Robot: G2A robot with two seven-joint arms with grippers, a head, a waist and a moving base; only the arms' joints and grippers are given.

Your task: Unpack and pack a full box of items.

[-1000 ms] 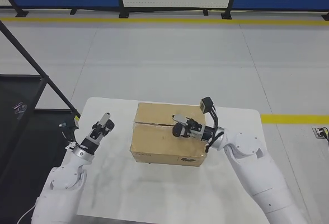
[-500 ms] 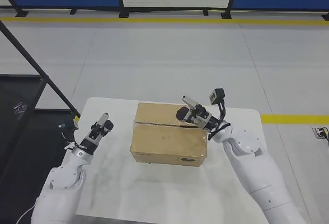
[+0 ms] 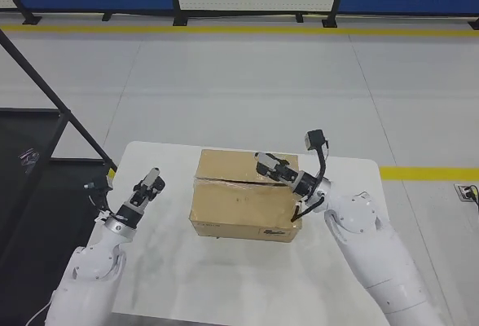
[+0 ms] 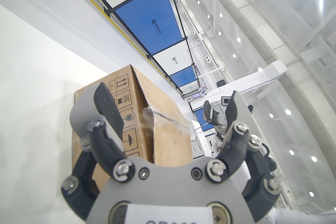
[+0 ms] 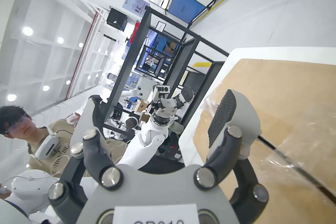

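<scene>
A closed brown cardboard box [image 3: 243, 204] stands in the middle of the white table, its top flaps sealed with clear tape [image 5: 288, 164]. My right gripper [image 3: 269, 166] hovers open over the far part of the box top, near the seam. In the right wrist view the gripper [image 5: 160, 114] has one finger pad [image 5: 223, 114] above the cardboard [image 5: 283, 99] and nothing between the fingers. My left gripper [image 3: 151, 183] is held open to the left of the box, apart from it. In its own view the left gripper [image 4: 168, 107] faces the box's end wall [image 4: 157, 135].
The white table [image 3: 223, 277] has bare surface in front of the box and on both sides. A black metal frame [image 3: 28, 155] stands off the table's left edge. Floor with a yellow line [image 3: 435, 173] lies beyond the table.
My right gripper lifted from the middle of the box top, swung toward the far edge, then settled slightly lower and leftward. The left arm barely shifted.
</scene>
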